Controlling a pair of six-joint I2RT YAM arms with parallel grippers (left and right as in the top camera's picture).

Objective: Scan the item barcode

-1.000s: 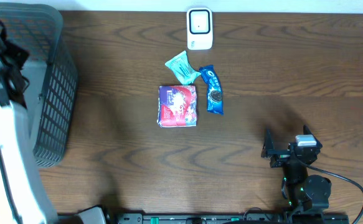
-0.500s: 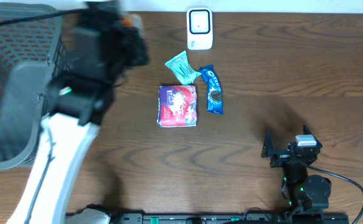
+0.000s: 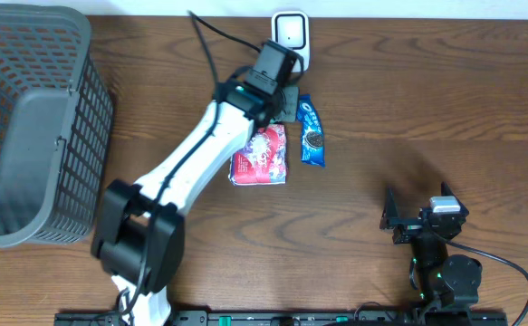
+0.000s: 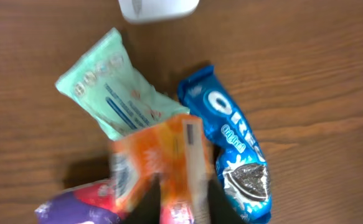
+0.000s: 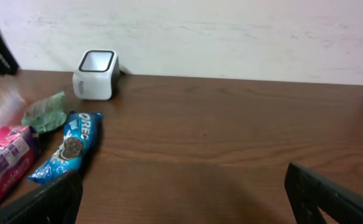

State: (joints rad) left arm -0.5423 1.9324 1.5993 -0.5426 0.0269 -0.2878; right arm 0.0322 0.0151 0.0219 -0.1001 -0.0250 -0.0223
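Note:
An orange packet [image 4: 162, 158], blurred and face-on, hangs just past my left gripper [image 4: 182, 202], whose dark fingers [image 4: 145, 205] stand a little apart on either side of it. I cannot tell whether they touch it. The table behind it is sharp. The left arm reaches across the table to just below the white scanner [image 3: 290, 34], where its gripper [image 3: 280, 83] hovers over the pile of items. Under it lie a green packet [image 4: 109, 93], a blue Oreo pack [image 4: 237, 155] and a purple-red pack [image 3: 262, 156]. My right gripper [image 3: 416, 217] rests open and empty near the front edge.
A grey mesh basket [image 3: 28, 127] stands at the far left. In the right wrist view the scanner [image 5: 96, 73] sits by the back wall, with the Oreo pack [image 5: 69, 146] and the green packet [image 5: 45, 112] to the left.
My left arm has swung from the basket at the left across to the items below the scanner. Its jaws have parted slightly. The right arm has not moved.

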